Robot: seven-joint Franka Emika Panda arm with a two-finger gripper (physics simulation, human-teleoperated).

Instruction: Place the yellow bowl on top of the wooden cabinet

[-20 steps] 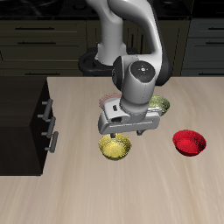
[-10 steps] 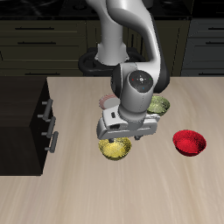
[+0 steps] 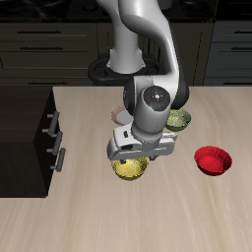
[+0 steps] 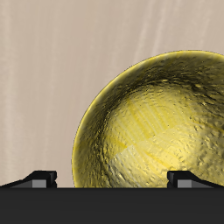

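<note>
The yellow bowl (image 3: 129, 168) sits on the table near its middle, partly covered by my gripper (image 3: 132, 157), which hangs just above it. In the wrist view the yellow bowl (image 4: 157, 122) fills most of the picture, close below, and my two fingertips (image 4: 37, 178) stand wide apart, one outside the rim and one over the bowl. The gripper is open and holds nothing. The wooden cabinet (image 3: 25, 138) is a dark box with three silver-handled drawers at the table's side, apart from the bowl.
An olive-green bowl (image 3: 178, 120) stands just behind the gripper. A red bowl (image 3: 212, 160) stands beside the yellow one. A pale pink thing (image 3: 121, 114) shows behind the arm. Dark kitchen cabinets lie beyond the table.
The gripper has come down toward the yellow bowl and shifted slightly toward the table's front edge. The bowls have not moved.
</note>
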